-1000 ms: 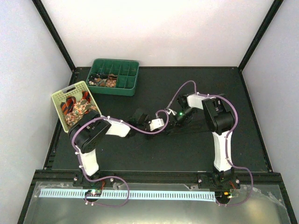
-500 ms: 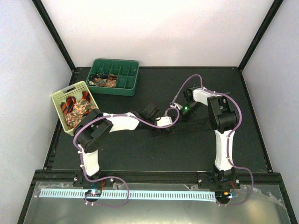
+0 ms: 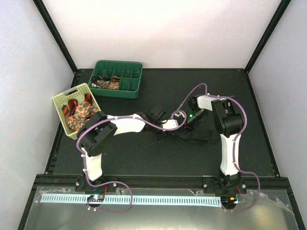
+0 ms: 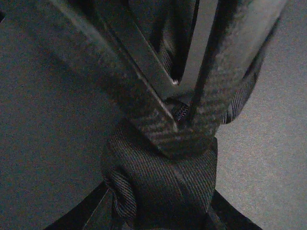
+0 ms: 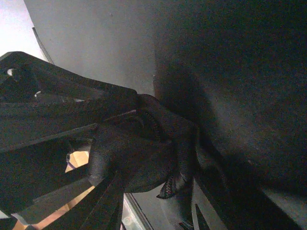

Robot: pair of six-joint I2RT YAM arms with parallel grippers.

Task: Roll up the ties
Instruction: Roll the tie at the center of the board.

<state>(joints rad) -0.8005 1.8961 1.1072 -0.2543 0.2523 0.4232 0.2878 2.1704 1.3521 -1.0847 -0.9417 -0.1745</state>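
Note:
A very dark tie (image 4: 163,184) is wound into a thick bundle and hangs between both grippers above the middle of the black mat. My left gripper (image 4: 184,136) is shut on the top of the bundle, with its fingers (image 4: 148,112) meeting in a point. My right gripper (image 5: 153,167) is shut on the same tie (image 5: 139,153) from the other side, and a loose end hangs below. In the top view the left gripper (image 3: 178,124) and right gripper (image 3: 190,119) almost touch, and the tie (image 3: 180,133) is hard to make out against the mat.
A green compartment tray (image 3: 135,81) at the back left holds a few rolled ties (image 3: 108,84). A pale yellow-green basket (image 3: 60,101) at the left edge holds striped and floral ties (image 3: 79,110). Purple cables loop over both arms.
My left arm has stretched further right. My right gripper stayed about where it was and the left one came over to meet it, so both now hold the dark tie together.

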